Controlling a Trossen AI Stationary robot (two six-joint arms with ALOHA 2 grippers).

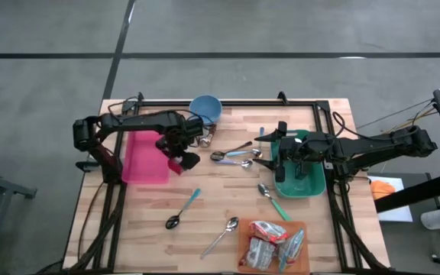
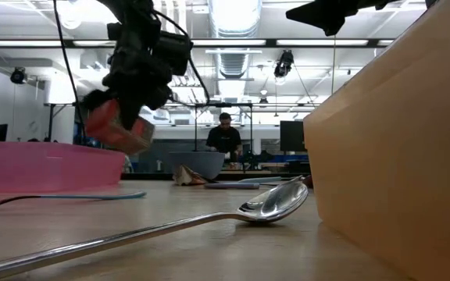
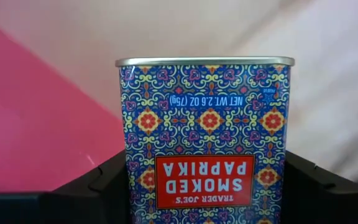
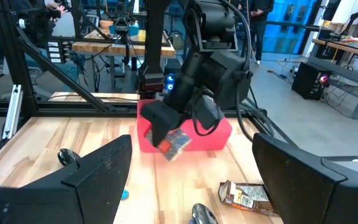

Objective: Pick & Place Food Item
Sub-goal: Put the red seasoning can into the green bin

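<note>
A smoked paprika tin (image 3: 207,134), blue patterned with a red label, is held in my left gripper (image 1: 182,158). In the high view it hangs over the right edge of the pink tray (image 1: 142,156). The low view shows the tin (image 2: 119,125) tilted and well above the tabletop. My right gripper (image 1: 272,150) stands open and level over the left side of the green bin (image 1: 304,186), with nothing between its fingers. From its wrist view the tin (image 4: 176,140) shows in front of the pink tray (image 4: 219,135). My left gripper pinches the tin's two narrow sides (image 3: 127,180) between its two fingers (image 3: 98,186), one on each side. The fingers come from above, slanting steeply down. The tin hangs below them, tilted and lifted clear, its silver-rimmed end (image 3: 204,61) pointing away from the gripper.
A blue bowl (image 1: 205,108) stands at the far edge. Several spoons (image 1: 231,155) (image 1: 182,211) (image 1: 221,235) lie across the middle and near part of the table. An orange tray (image 1: 244,258) with food packets sits at the near right. A person (image 2: 225,134) stands far behind the table.
</note>
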